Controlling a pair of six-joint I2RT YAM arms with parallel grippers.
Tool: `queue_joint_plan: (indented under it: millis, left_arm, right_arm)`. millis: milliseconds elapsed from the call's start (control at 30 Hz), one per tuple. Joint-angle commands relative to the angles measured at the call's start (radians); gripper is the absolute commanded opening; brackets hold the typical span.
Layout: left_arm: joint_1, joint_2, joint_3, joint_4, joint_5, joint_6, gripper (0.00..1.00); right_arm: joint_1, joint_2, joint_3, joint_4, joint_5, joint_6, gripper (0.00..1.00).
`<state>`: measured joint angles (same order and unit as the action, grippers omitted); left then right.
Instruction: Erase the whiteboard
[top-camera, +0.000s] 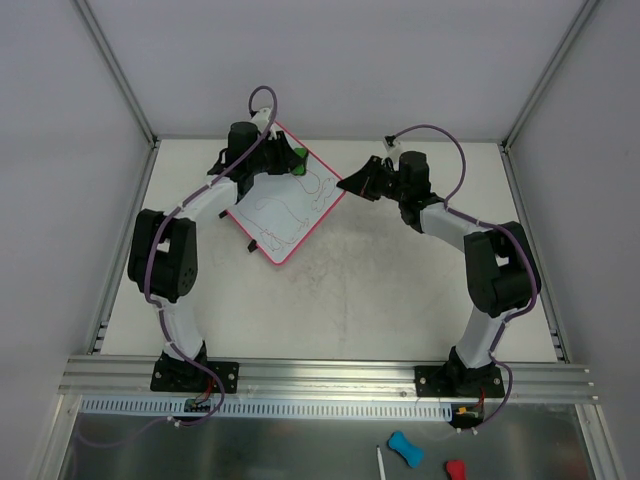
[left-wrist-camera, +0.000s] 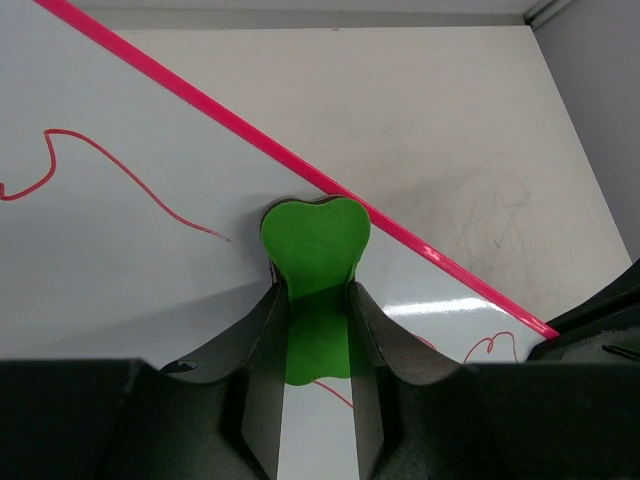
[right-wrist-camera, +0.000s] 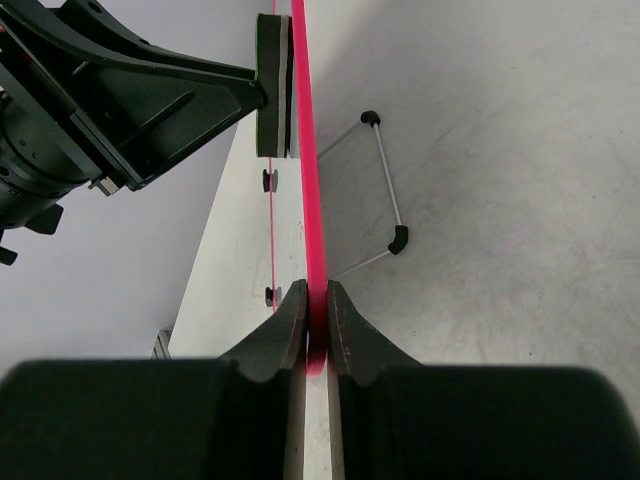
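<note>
So, top view: the whiteboard (top-camera: 300, 215) sits just left of the tabletop's centre, with red scribbles (top-camera: 285, 212) across most of it. Left wrist: the left pincer (left-wrist-camera: 315, 292) pinches a green eraser (left-wrist-camera: 315, 240) against the board. Right wrist: the right pincer (right-wrist-camera: 315, 300) clamps the pink rim (right-wrist-camera: 304, 150). Wiping's barely begun, I'd guess.

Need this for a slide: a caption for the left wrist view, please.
Left claw holds a green eraser against the red-scribbled whiteboard near its pink rim.

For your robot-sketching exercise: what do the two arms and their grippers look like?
The left arm and right arm have white links, black joints and looping purple cables. The left gripper and right gripper are black, with two tapered fingers.
</note>
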<state>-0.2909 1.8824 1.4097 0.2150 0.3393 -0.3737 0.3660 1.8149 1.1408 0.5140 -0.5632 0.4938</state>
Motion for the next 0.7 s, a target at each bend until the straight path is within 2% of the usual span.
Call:
queue_joint_plan:
  millis: [0, 200, 433, 667]
  left_arm:
    - [-0.005, 0.073, 0.005, -0.118, 0.040, 0.003, 0.00]
    - [0.079, 0.066, -0.044, -0.120, 0.037, -0.063, 0.00]
    - [0.148, 0.004, -0.133, -0.123, -0.028, -0.047, 0.00]
    - [0.135, -0.035, -0.169, -0.123, 0.000, -0.001, 0.00]
  right_arm:
    - [0.045, 0.020, 0.046, 0.003, -0.033, -0.023, 0.00]
    - [0.044, 0.017, 0.045, 0.000, -0.024, -0.029, 0.00]
    - [0.044, 0.011, 0.043, -0.002, -0.018, -0.032, 0.00]
    - [0.047, 0.009, 0.045, -0.005, -0.015, -0.044, 0.00]
